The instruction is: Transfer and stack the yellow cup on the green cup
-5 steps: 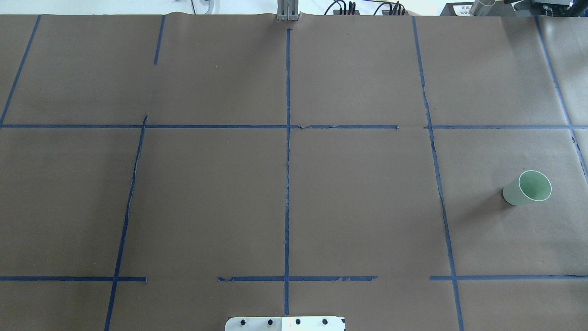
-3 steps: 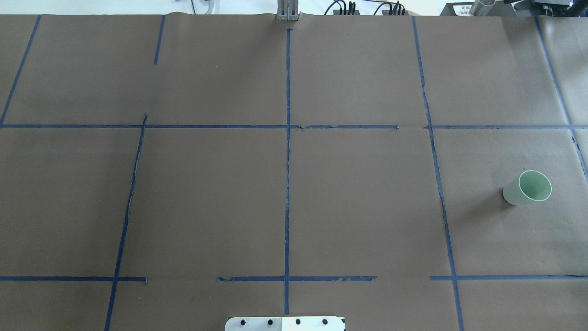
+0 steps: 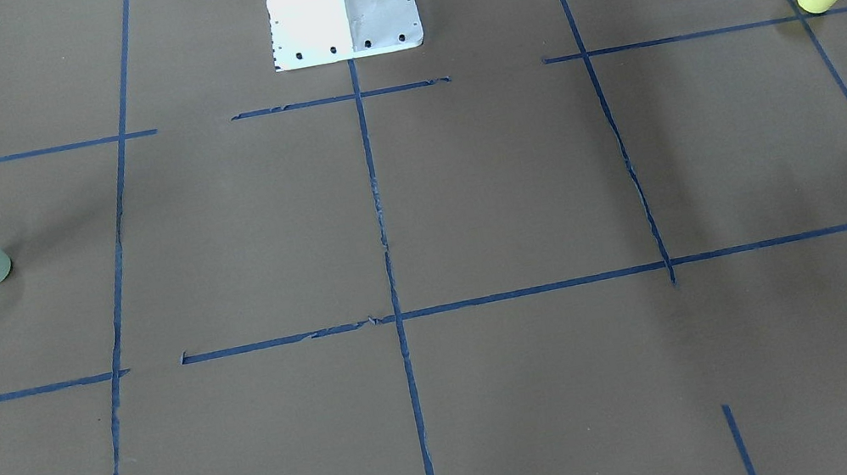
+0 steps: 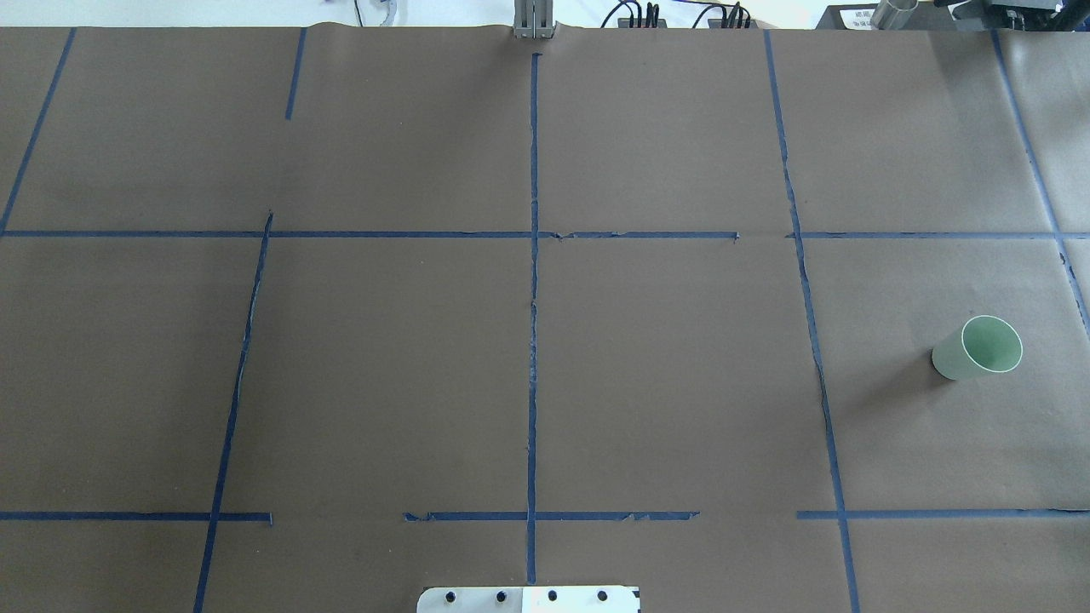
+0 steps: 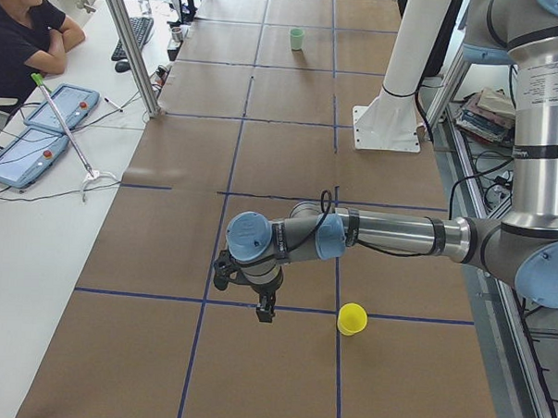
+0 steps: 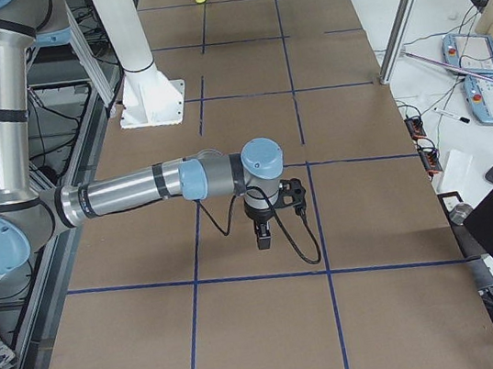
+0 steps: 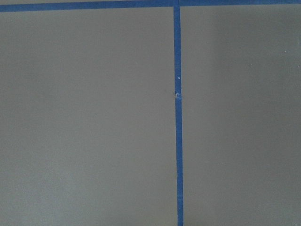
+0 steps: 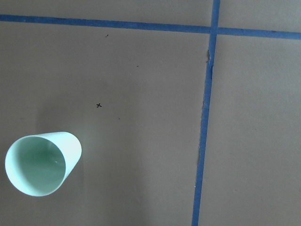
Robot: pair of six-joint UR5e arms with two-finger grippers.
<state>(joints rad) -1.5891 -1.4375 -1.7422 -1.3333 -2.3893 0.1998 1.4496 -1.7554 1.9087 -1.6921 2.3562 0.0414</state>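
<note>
The left fingers (image 5: pixel 265 310) point down over the brown paper counter (image 4: pixel 681 383), near a small, tapered, plastic, bright yellow cup (image 5: pixel 352 319); I cannot tell whether they are spread or pressed together. The same goes for the right fingers (image 6: pixel 263 236), whose wrist view shows a small, tapered, plastic, pale mint-green cup (image 8: pixel 41 163) off to one side. The 2 cups stand rim-up at opposite ends, well apart. Likely risks: 1 finger clipping the light yellow cup's rim and tipping it, or an off-centre release toppling the green cup.
</note>
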